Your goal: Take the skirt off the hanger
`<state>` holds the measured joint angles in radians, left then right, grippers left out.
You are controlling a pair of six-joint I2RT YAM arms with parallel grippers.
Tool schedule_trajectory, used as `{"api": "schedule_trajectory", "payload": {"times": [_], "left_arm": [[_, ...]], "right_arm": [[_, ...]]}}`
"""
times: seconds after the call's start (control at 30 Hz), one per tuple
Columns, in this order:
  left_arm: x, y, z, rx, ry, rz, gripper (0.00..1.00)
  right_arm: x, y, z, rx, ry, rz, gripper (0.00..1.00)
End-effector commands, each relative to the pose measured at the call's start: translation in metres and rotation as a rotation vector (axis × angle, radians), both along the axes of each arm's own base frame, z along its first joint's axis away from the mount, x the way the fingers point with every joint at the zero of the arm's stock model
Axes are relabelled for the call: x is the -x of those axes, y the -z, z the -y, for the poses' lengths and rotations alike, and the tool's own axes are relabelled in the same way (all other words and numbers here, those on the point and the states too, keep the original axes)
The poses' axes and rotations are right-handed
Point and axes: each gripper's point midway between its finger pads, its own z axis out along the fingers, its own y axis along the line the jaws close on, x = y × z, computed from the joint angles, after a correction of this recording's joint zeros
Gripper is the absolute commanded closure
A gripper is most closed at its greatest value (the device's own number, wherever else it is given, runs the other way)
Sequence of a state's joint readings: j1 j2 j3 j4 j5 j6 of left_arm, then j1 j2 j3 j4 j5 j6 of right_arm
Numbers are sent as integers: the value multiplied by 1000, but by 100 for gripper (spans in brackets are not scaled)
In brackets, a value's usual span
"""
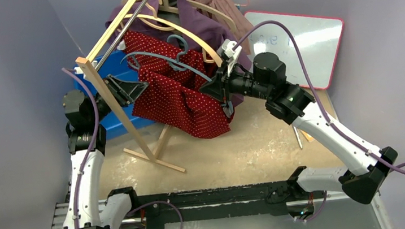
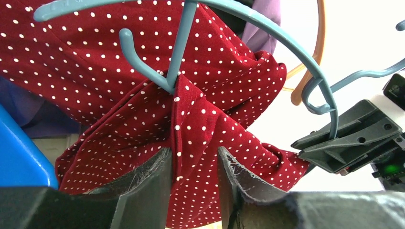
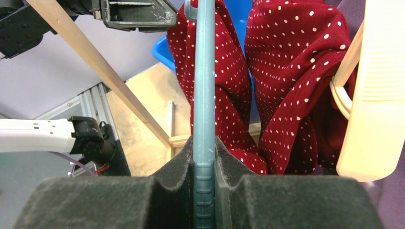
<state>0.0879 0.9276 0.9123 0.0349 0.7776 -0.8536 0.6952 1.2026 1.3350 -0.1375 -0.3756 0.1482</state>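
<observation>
Skirt (image 1: 178, 97): red with white dots, draped on the hanger (image 2: 179, 47). It is bunched at the stem and hangs below the hanger, above the worktop (image 1: 238, 150).
Hanger axis: runs crosswise, from the left arm's side over to the right end effector (image 3: 204, 143).
Right end effector: pads clamped tight on one end of the hanger bar; no cloth between them.
Left end effector (image 2: 193, 160): jaws about half apart, one on each side of a skirt fold just under the hanger stem. Can't tell whether they bite the cloth yet.
Key relation: the fold lies dead ahead of the left end effector, with the hanger directly above it. The left arm is nearer the cloth.
Next move (judgement): pinch the fold, then draw it down and off the hanger while the right holds steady.
Risk (judgement): cloth looks bunched at the hanger stem.
</observation>
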Motion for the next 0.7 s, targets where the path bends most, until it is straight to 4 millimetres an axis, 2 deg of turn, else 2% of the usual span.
{"api": "schedule_trajectory", "payload": {"times": [0.0,0.07,0.2,0.37,0.53,0.67], "left_arm": [[4,-12,2,0,1,45,65],[2,-10,0,-7,-10,36,68],[-3,-4,-3,-5,-34,5,80],[-7,0,-10,-31,-86,-18,100],[-12,2,-26,-89,-193,-40,100],[-9,-8,-31,-93,-234,-18,100]], "right_arm": [[9,-71,10,-148,17,154,100],[11,-72,9,-150,8,155,100],[13,-74,9,-158,-4,153,100],[9,-69,10,-152,20,146,100],[-7,-47,18,-108,120,105,100],[-28,-18,28,-33,233,71,100]]}}
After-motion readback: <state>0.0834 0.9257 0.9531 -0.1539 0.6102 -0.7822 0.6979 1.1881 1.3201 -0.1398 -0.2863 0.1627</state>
